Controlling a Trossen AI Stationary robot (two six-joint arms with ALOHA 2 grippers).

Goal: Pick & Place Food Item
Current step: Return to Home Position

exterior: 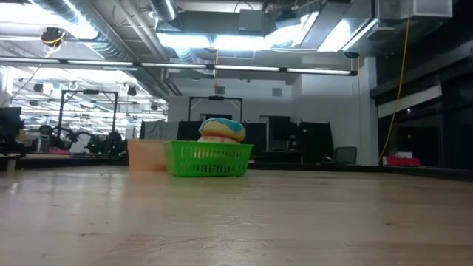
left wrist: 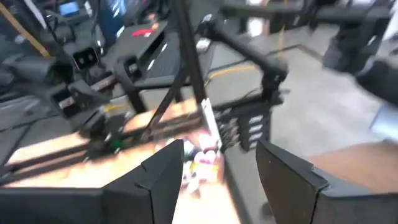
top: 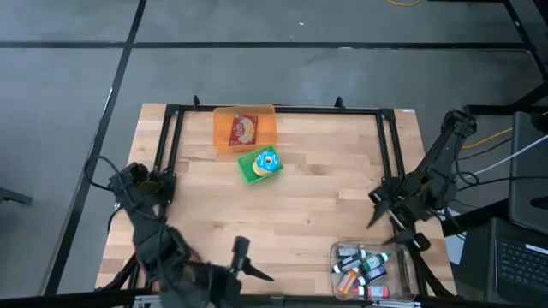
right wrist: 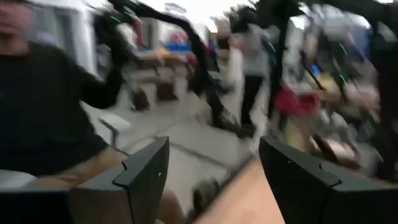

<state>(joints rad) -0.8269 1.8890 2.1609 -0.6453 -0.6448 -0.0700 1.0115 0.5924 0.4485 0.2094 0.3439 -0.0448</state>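
Observation:
A green basket (top: 259, 164) (exterior: 207, 159) stands on the table's far middle with a round, colourful food item (top: 266, 162) (exterior: 222, 129) in it. Just beyond it, an orange container (top: 244, 128) (exterior: 146, 155) holds a red packet (top: 243, 129). My left gripper (top: 257, 261) (left wrist: 221, 180) hovers open over the near edge, pointing toward the table's right, nothing between its fingers. My right gripper (top: 372, 211) (right wrist: 214, 174) hangs open at the right side, pointing left, and holds nothing. Neither gripper shows in the low view.
A clear bin (top: 373, 269) with several markers and tubes sits at the near right corner, blurred in the left wrist view (left wrist: 205, 158). A black frame (top: 274, 109) runs along the table's far and side edges. A person in a dark shirt (right wrist: 43, 106) shows beyond the table.

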